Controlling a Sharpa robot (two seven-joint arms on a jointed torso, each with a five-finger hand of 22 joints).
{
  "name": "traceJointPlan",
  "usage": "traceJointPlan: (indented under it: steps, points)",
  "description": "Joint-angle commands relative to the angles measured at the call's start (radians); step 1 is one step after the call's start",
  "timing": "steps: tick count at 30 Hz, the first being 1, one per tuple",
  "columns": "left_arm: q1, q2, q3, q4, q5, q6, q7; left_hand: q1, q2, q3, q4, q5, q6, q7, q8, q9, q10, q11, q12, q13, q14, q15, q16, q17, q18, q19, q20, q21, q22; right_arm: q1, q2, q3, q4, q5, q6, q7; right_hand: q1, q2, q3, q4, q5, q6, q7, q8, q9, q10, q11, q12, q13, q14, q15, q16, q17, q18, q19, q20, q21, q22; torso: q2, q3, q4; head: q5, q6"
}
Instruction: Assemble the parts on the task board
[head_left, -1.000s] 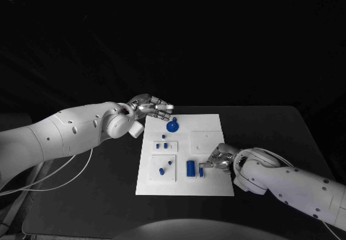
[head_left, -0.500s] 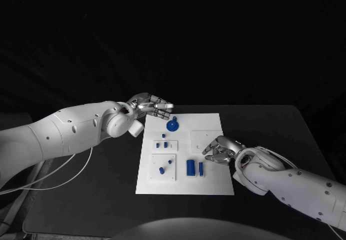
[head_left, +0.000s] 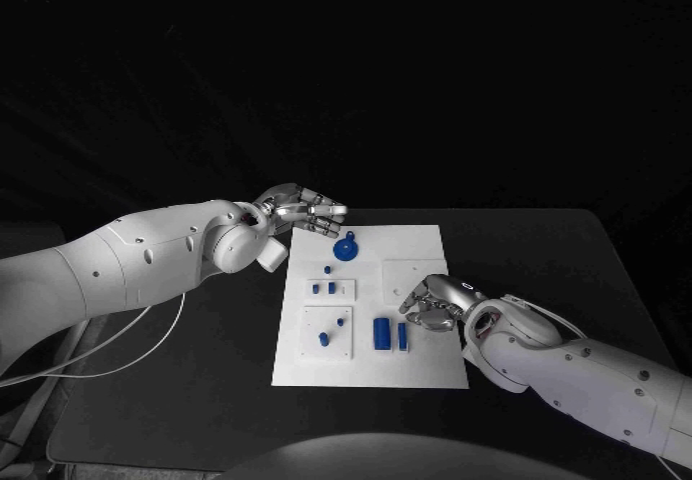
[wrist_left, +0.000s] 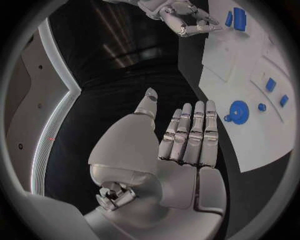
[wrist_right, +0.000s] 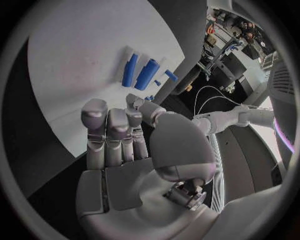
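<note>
Tall blue part (head_left: 381, 334) lies lengthwise along task board (head_left: 418, 243) (near edge); both hands empty, fingers apart.

The right hand (head_left: 433, 303) covers part of the task board (head_left: 418, 375); whether it holds a small part cannot be told.

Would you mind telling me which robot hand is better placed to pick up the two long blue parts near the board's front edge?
The right robot hand: it hovers right beside the long blue parts, holding nothing. The left robot hand sits at the task board's far corner.
</note>
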Motion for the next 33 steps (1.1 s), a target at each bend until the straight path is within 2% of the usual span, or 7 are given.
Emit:
traceJointPlan:
  steps: [1,12,27,33]
  points:
    - [0.0,0.0,0.0,0.003,-0.004,0.004,0.013,0.001,0.009,0.0,0.001,-0.002,-0.004,-0.002,-0.001,-0.001,-0.003,-0.002,0.001,0.001,-0.002,-0.001,0.0,0.0,0.004,-0.006,0.0,-0.001,0.0,-0.003,0.004,-0.001,-0.006,-0.043,0.037,0.004,-0.01,0.004,0.002,-0.006,0.009,0.006,0.0,0.002,0.0,0.005,0.0,0.007,-0.002,0.0,0.005,0.006,0.001,0.011,0.007,0.007,0.006,0.095,0.0,-0.0004,0.0001,0.001,-0.002]
    - [0.0,0.001,0.0,0.002,-0.004,0.005,0.012,0.001,0.009,0.0,0.001,-0.002,-0.004,-0.002,-0.001,-0.001,-0.003,-0.002,0.001,0.001,-0.002,-0.001,0.0,0.0,0.004,-0.006,0.0,-0.001,0.0,-0.012,0.017,-0.004,-0.022,-0.055,0.06,-0.01,-0.012,0.005,0.001,-0.007,0.011,0.01,-0.001,0.002,0.0,0.005,-0.001,0.006,-0.002,0.0,0.005,0.008,0.002,0.011,0.007,0.007,0.009,0.095,0.0,0.0006,-0.0009,0.004,-0.005]
    - [0.0,0.001,0.0,0.001,-0.004,0.007,0.008,0.0,0.01,-0.001,-0.002,-0.002,-0.006,-0.001,-0.001,-0.002,-0.005,-0.002,0.001,0.001,-0.003,0.0,0.0,0.0,0.003,-0.007,0.0,-0.001,-0.001,-0.016,0.02,-0.008,-0.028,-0.06,0.096,-0.019,-0.016,0.006,0.0,-0.01,0.015,0.017,-0.003,0.002,0.0,0.005,-0.002,0.007,-0.003,0.0,0.005,0.01,0.004,0.011,0.005,0.007,0.013,0.095,0.0,0.0001,-0.0011,0.004,-0.009]
    - [0.0,0.001,0.0,0.001,-0.005,0.008,0.008,0.0,0.01,-0.001,-0.002,-0.002,-0.006,-0.001,-0.001,-0.002,-0.005,-0.002,0.001,0.001,-0.003,0.0,0.0,0.0,0.003,-0.007,0.0,-0.001,-0.001,-0.019,0.021,-0.008,-0.03,-0.064,0.093,-0.023,-0.016,0.006,0.0,-0.01,0.015,0.017,-0.003,0.002,0.0,0.005,-0.002,0.007,-0.003,0.0,0.005,0.01,0.004,0.011,0.005,0.007,0.013,0.095,0.0,0.0001,-0.0014,0.003,-0.009]
